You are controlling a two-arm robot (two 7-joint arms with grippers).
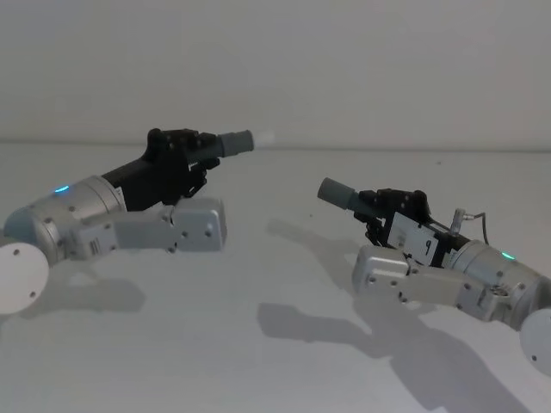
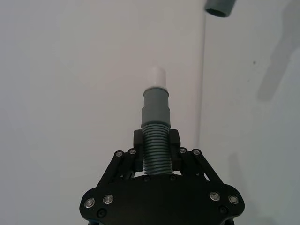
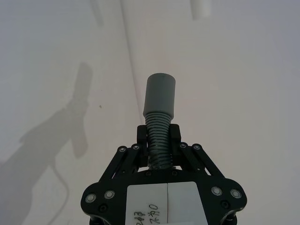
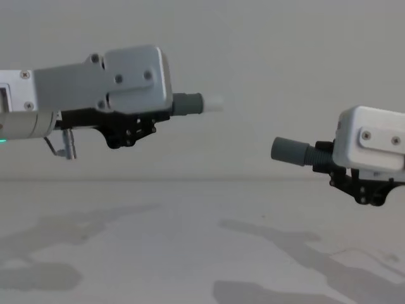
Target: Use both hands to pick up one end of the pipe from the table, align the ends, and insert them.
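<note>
left hand (image 1: 196, 157) and right hand (image 1: 376, 206) hold the left pipe piece (image 1: 234, 143) and right pipe piece (image 1: 338, 193) in the air above the table (image 1: 258, 344), ends facing, not joined.
left hand is closed on the ribbed part of the left pipe piece, just behind its grey cuff (image 2: 155, 107); the whitish tip (image 2: 158, 77) sticks out past that cuff. right hand is closed on the ribs of the right pipe piece, just behind its plain cuff (image 3: 161, 93). chest view: both pieces lie about level, cuffs pointing toward each other, left one higher, right one lower, clear gap between them. neither piece touches the table.
</note>
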